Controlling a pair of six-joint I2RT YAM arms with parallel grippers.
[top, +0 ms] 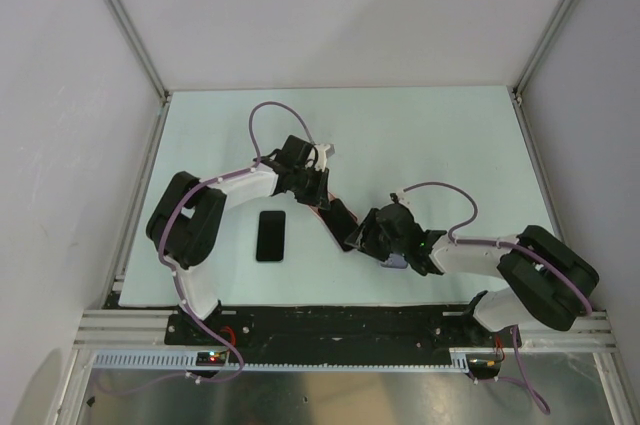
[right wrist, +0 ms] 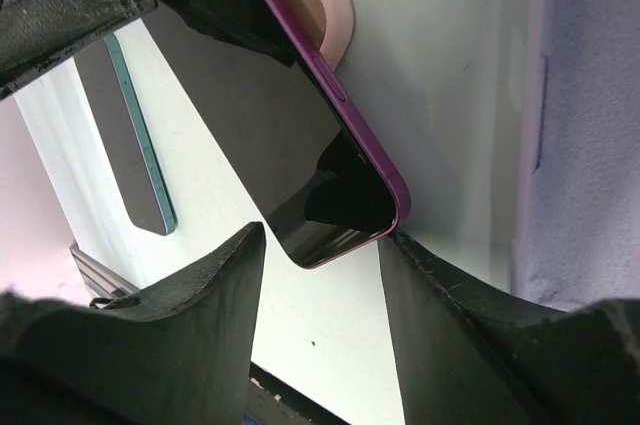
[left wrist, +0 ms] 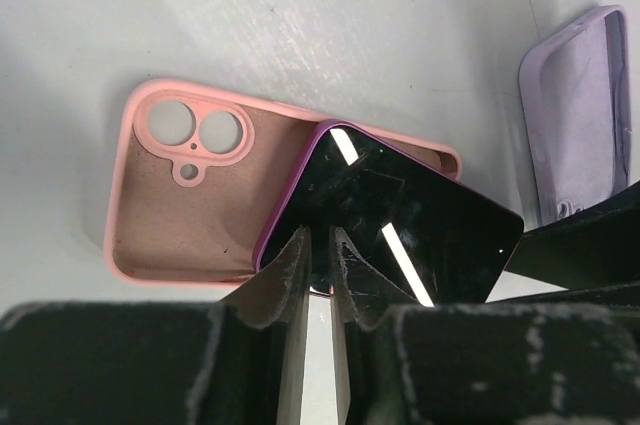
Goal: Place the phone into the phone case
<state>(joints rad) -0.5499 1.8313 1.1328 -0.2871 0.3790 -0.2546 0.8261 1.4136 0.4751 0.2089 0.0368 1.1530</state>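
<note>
- The left pincer is resting its closed tips on the phone's screen near the edge.
- One end of the phone lies over the hollow of the pink phone case, which rests open side up on the counter.
- The right pincer is spread around the phone's other end.
- A lavender case lies just beside them.
- A dark phone lies apart.

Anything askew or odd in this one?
Yes. The phone sits crooked over the pink case: it is slightly turned relative to the case, with one end over the inside and the other end hanging past the case's short wall. The left end effector's closed tips rest on its screen. Nothing looks damaged.
</note>
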